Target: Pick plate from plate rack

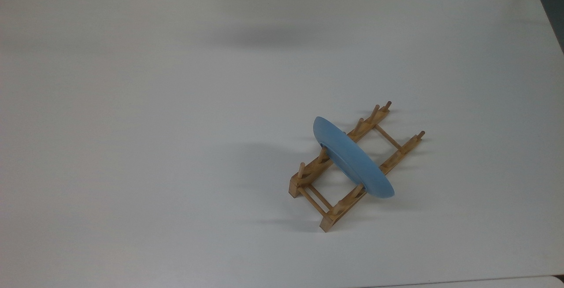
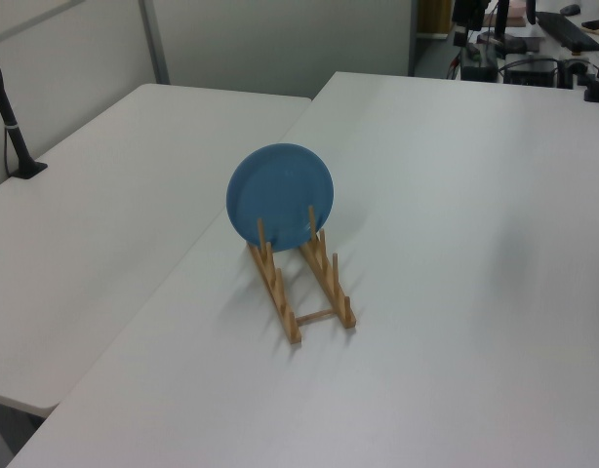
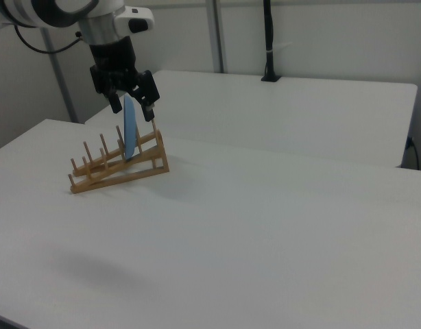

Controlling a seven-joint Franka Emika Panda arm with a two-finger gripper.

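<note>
One plate (image 1: 352,160) stands on edge across both rails of the rack (image 1: 330,219), between pegs near its middle, leaning a little. It looks rigid, light and smooth, probably breakable if dropped, so a pinch across the thin top rim seems the best hold, followed by a straight lift clear of the pegs so the rack is not dragged along. In the right view the gripper (image 3: 132,106) hangs just over the plate's top edge, jaws spread wide with one finger on each face, not visibly touching it. The rack sits on a white table (image 1: 132,103), toward the top view's lower right.
</note>
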